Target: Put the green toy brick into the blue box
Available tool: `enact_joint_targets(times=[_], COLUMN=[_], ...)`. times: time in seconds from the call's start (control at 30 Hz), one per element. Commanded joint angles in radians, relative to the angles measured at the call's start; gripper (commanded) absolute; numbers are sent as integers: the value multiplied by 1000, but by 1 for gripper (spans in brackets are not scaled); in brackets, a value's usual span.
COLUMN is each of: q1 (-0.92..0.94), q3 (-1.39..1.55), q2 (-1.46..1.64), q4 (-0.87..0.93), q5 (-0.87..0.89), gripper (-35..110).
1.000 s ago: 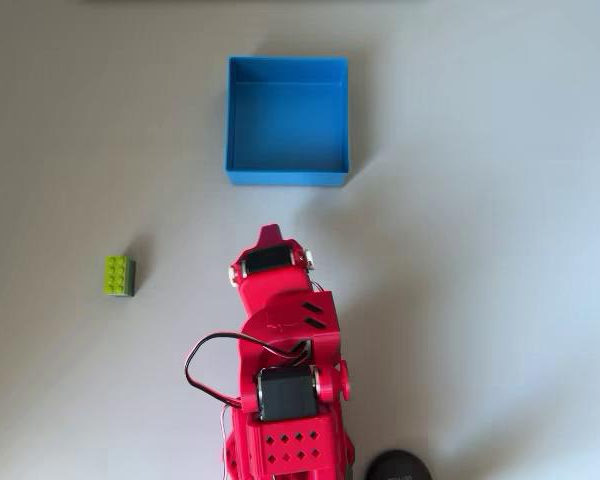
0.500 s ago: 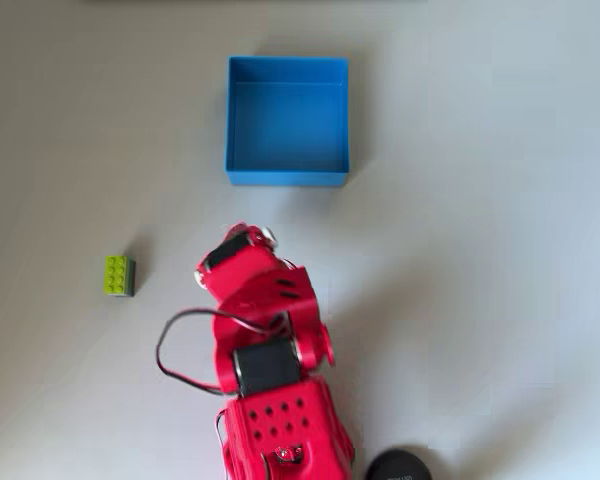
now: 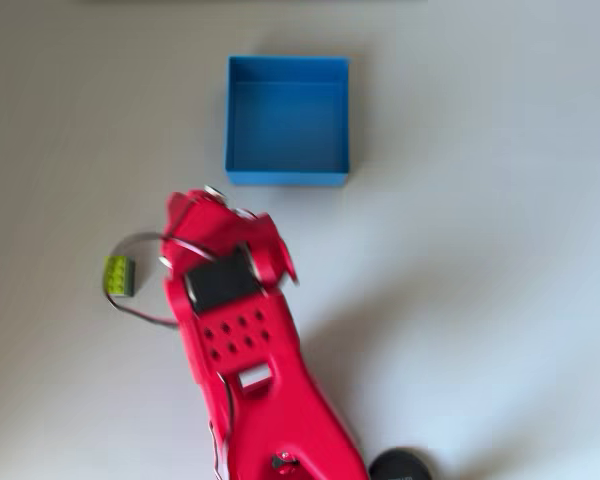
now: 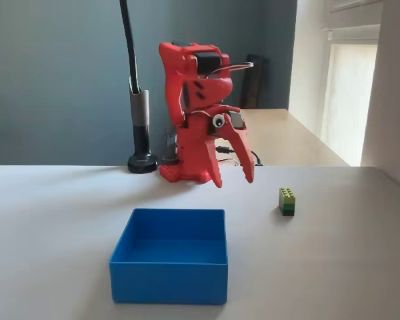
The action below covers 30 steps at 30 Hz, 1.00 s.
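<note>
Gripper (image 4: 232, 175) hung with jaws parted and nothing between them, centre of the fixed view, above the table (image 4: 53, 220) and apart from the green toy brick (image 4: 287, 201) at centre right. Blue box (image 4: 169, 263) sat at lower centre.

Seen from overhead: swung over the last second from frame centre toward the left, arm now beside the green toy brick (image 3: 118, 275) at middle left. Blue box (image 3: 287, 177) unmoved, upper centre. Approach under way, judging by this; grasp not yet made.
</note>
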Motion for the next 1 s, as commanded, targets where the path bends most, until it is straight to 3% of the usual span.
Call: enact_joint_targets(times=[0.0, 0.47, 0.97], q1=[-55, -247, -399], q3=[-178, -480, -549], q2=[-95, -357, -557], q4=[84, 371, 403], q5=[-57, -135, -123], gripper=[30, 36, 37])
